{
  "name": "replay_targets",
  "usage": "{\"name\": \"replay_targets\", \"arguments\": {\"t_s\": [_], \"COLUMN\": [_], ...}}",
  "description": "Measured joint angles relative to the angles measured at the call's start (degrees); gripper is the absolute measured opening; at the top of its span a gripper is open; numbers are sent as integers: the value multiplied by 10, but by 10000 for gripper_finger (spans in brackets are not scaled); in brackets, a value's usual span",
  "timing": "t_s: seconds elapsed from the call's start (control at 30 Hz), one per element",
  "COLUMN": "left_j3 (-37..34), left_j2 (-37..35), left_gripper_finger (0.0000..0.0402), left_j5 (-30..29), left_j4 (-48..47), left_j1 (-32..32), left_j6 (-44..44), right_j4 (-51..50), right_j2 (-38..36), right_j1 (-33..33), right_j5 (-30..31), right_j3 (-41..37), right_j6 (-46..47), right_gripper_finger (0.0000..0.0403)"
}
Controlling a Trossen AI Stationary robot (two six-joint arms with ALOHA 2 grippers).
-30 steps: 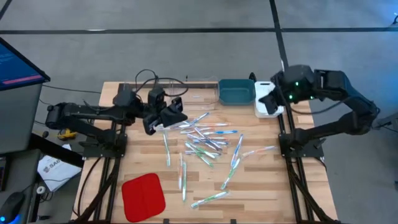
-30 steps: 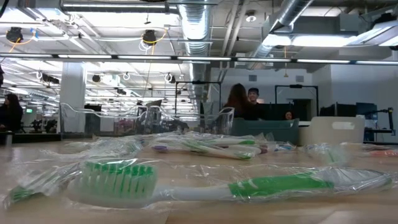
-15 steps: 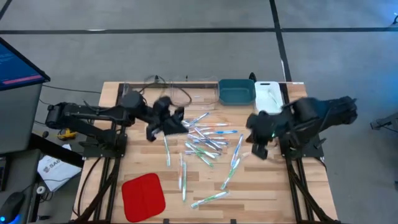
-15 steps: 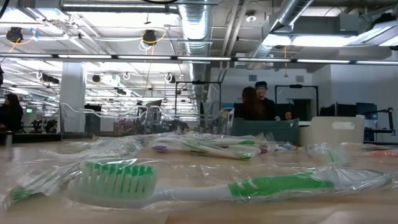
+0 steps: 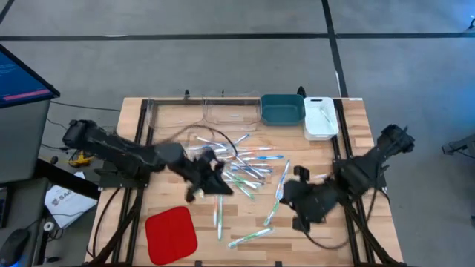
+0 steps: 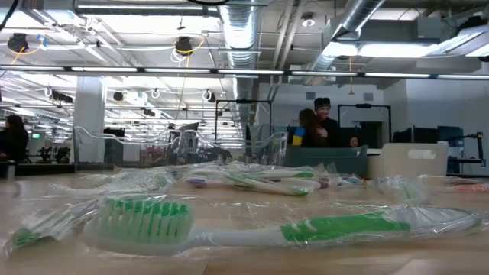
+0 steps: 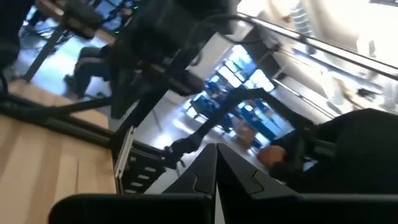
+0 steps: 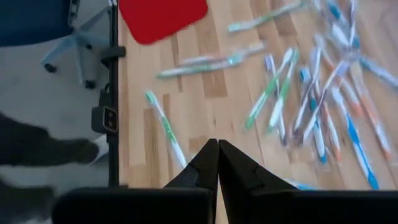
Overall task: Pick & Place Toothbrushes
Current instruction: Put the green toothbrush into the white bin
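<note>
Several wrapped toothbrushes (image 5: 249, 167) lie flat and scattered over the middle of the wooden table; they also show in the right wrist view (image 8: 311, 99). A green one (image 6: 244, 225) fills the front of the low view. My left gripper (image 5: 223, 185) hovers shut over the left side of the pile, pointing about level toward the table's right (image 7: 216, 171). My right gripper (image 5: 295, 211) hangs shut above bare wood at the pile's near right side, slanting down (image 8: 217, 158). Neither holds anything. No gripper shows in the low view.
Along the far edge stand two clear bins (image 5: 204, 111), a teal bin (image 5: 282, 110) and a white bin (image 5: 320, 119). A flat red pad (image 5: 171, 233) lies at the near left corner. People stand in the room behind the table (image 6: 317, 126).
My left gripper has swung from beside the clear bins toward the near edge and sunk over the pile's left side. My right gripper has swept from above the white bin toward the near edge and the table's middle, dropping and rolling. The toothbrushes have kept still.
</note>
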Motion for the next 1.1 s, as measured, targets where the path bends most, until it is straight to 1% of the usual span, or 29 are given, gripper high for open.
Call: {"name": "replay_targets", "arguments": {"t_s": [0.07,0.17,0.23,0.27,0.33,0.43,0.5,0.57,0.67,0.77,0.83,0.93,1.1], "left_j3": [25,89,143,171,236,334,391,430,451,452,452,452,451], "left_j2": [46,125,179,203,247,304,339,369,398,419,432,446,469], "left_gripper_finger": [2,2,2,2,2,2,2,2,4,23,47,96,178], "left_j5": [-52,-120,-158,-173,-194,-212,-226,-238,-241,-204,-178,-160,-156], "left_j4": [3,4,-15,-39,-118,-280,-374,-438,-483,-513,-541,-576,-564], "left_j1": [-38,-82,-101,-109,-119,-127,-132,-138,-142,-144,-145,-150,-149], "left_j6": [0,8,10,15,24,30,30,31,30,11,5,4,28], "right_j4": [0,-14,-17,-7,1,15,36,35,49,49,49,48,45], "right_j2": [4,7,-3,-8,-14,-16,-19,-18,-18,-18,-18,-13,-13], "right_j1": [38,98,143,164,212,264,280,290,290,285,281,270,261], "right_j5": [37,58,78,92,130,181,193,192,191,188,188,178,175], "right_j3": [0,-5,-20,-32,-61,-107,-131,-145,-150,-151,-151,-151,-151], "right_j6": [22,61,101,121,173,263,308,336,337,320,309,298,273], "right_gripper_finger": [6,6,6,6,6,6,6,6,6,6,6,11,47]}}
